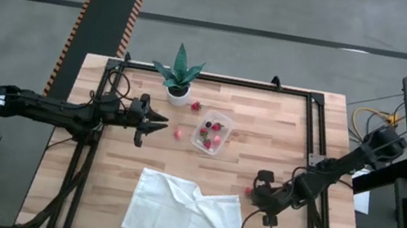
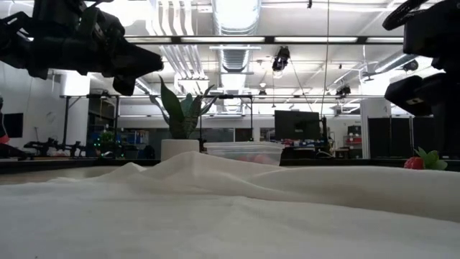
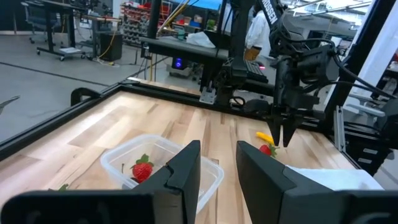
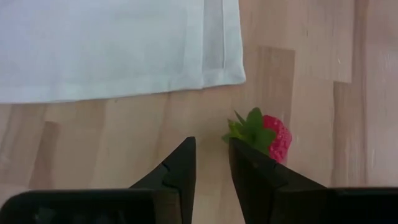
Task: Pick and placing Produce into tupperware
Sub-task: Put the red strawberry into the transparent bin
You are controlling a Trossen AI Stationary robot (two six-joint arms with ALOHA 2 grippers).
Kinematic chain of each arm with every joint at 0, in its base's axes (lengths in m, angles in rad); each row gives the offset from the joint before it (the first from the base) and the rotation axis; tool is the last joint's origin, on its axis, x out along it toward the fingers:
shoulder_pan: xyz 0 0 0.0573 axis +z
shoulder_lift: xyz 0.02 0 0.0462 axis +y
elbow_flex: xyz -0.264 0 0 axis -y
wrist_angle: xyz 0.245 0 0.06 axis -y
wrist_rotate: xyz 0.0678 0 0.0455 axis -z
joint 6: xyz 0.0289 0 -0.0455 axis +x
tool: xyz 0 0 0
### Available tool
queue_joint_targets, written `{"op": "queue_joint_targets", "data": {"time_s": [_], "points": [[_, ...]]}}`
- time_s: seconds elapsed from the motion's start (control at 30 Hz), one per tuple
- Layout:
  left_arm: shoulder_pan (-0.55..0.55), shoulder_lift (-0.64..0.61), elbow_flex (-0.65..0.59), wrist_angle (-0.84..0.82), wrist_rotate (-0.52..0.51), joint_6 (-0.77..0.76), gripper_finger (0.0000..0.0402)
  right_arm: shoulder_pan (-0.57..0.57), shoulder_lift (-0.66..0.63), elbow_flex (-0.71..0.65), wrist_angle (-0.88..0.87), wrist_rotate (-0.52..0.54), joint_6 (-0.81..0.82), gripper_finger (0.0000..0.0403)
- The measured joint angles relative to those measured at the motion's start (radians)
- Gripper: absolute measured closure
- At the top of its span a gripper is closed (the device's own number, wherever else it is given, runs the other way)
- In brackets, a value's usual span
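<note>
— Where's your right gripper (image 4: 211, 163)?
— Low over a strawberry (image 4: 272, 138) beside the white cloth (image 4: 112, 46), jaws narrowly parted, holding nothing.
— Your left gripper (image 3: 217, 165)?
— Empty, slightly apart, near the tupperware (image 1: 211, 132), which holds berries.

strawberry (image 4: 268, 138) | partly behind right finger | contact perhaps, unclear

Bare worktop (image 1: 268, 121) lies open around the tupperware (image 1: 211, 133), with the potted plant (image 1: 179, 77) standing near one corner and the white cloth (image 1: 187, 211) well apart.
</note>
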Motion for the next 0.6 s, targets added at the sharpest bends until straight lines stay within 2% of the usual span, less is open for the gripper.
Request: {"op": "queue_joint_targets", "data": {"time_s": [0.6], "points": [[0.0, 0.0, 0.0, 0.0, 0.0, 0.0, 0.0313, -0.001, 0.009, 0.0, 0.044, 0.028, -0.007, 0.0314]]}}
